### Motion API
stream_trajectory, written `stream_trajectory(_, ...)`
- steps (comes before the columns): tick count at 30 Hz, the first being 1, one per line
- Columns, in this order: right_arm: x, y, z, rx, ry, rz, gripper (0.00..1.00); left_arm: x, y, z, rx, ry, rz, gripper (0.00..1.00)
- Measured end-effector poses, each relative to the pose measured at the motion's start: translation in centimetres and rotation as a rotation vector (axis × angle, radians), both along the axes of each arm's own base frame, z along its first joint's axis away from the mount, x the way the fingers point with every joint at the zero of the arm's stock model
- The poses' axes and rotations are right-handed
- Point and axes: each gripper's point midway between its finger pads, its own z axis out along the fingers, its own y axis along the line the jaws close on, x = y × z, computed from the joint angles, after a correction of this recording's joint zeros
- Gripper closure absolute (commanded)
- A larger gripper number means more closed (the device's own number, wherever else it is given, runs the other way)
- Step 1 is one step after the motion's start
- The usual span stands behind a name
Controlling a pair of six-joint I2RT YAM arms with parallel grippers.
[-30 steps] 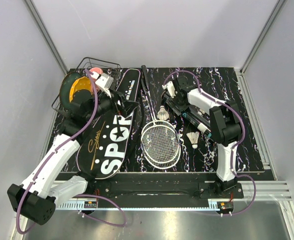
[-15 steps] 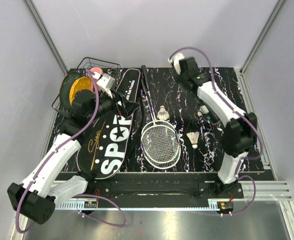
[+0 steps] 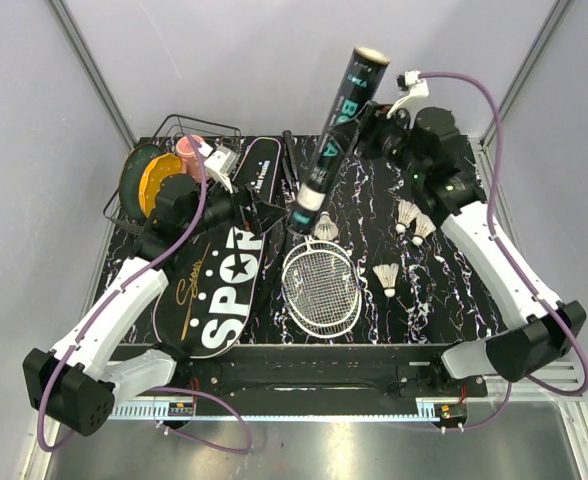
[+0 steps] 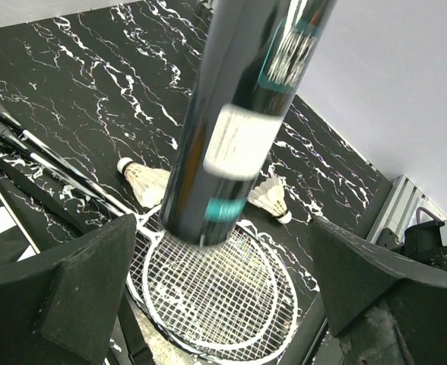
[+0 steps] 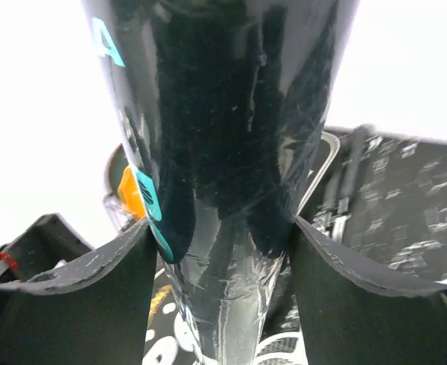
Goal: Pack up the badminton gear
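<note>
Currently the right end effector (image 5: 223, 262) is clenched on the long black tube with teal lettering (image 3: 335, 135), 1 pad pressed to each side. The tube is held tilted in the air at the upper centre of the overhead view, its lower end above the racket's throat. The left end effector (image 3: 259, 210) is spread wide and grasps nothing, hovering over the upper part of the big black racket-shaped bag lettered "SPORT" (image 3: 214, 290) at the left. The black-shafted racket with a white-strung oval head (image 3: 321, 288) lies just beside the bag at lower centre. 4 small white feather shuttlecocks (image 3: 325, 226) rest on the black marbled table (image 3: 454, 300). 1 touches the top of the racket head, 1 (image 3: 387, 277) lies right of it, and 2 (image 3: 414, 220) sit together at right centre.
</note>
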Motion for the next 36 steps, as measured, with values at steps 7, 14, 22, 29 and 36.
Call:
stream_trajectory(7,-0.9,5.4,-9.0,0.261,0.272,0.231,0.49,-0.4,-0.3,0.3,-0.014,0.001,-0.025,0.01)
stream_trajectory(14,-2.3,6.4,-11.9,0.439,0.385,0.291,0.50,0.8,-2.1,-0.7,-0.005,0.084,-0.097,0.01)
stream_trajectory(22,-3.9,7.7,-10.3,0.551,0.369,0.351,0.50,0.7,-3.0,-3.3,0.011,0.194,-0.138,0.01)
stream_trajectory(29,-5.9,9.7,-10.1,0.551,0.370,0.398,0.49,0.0,-3.6,-3.3,0.012,0.196,-0.166,0.06)
stream_trajectory(36,-6.4,9.4,-10.0,0.526,0.342,0.379,0.39,-0.3,-3.9,-3.3,0.013,0.195,-0.181,0.31)
